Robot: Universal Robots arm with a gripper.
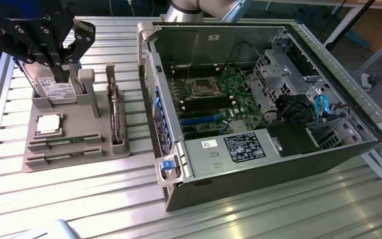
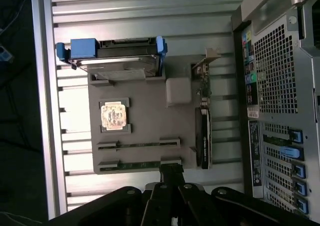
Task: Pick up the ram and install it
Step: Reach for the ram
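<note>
Closest to the camera is the dark gripper (image 1: 61,74), hanging high at the exterior view's far left over the grey holder (image 1: 78,127) that lies on the slatted metal table (image 1: 78,199). Its fingers seem drawn together into one narrow tip with nothing between them, although the angle is poor and I am not fully certain. In the wrist view the gripper (image 2: 171,170) lines up with one end of the nearest slot of the holder (image 2: 150,116). At the far end of the holder a hard drive (image 1: 55,89) (image 2: 120,61) with blue side rails stands on its edge. Nearer than it, the square silver processor (image 1: 48,123) (image 2: 113,115) lies flat in its pocket. The ram (image 1: 65,154) (image 2: 140,164) sits on its long edge in the nearest slot, and a second ram stick (image 1: 65,141) (image 2: 145,144) sits in the slot just beside it, parallel. On the holder's right side an expansion card (image 1: 116,119) (image 2: 203,136) stands upright. Further right the open computer case (image 1: 211,37) lies on its side, apart from the holder. Inside it the green motherboard (image 1: 228,99) faces up, with the processor socket (image 1: 201,87) on it. The power supply (image 1: 244,149) fills the near part, and a blue cable (image 1: 320,107) curves at the right.
</note>
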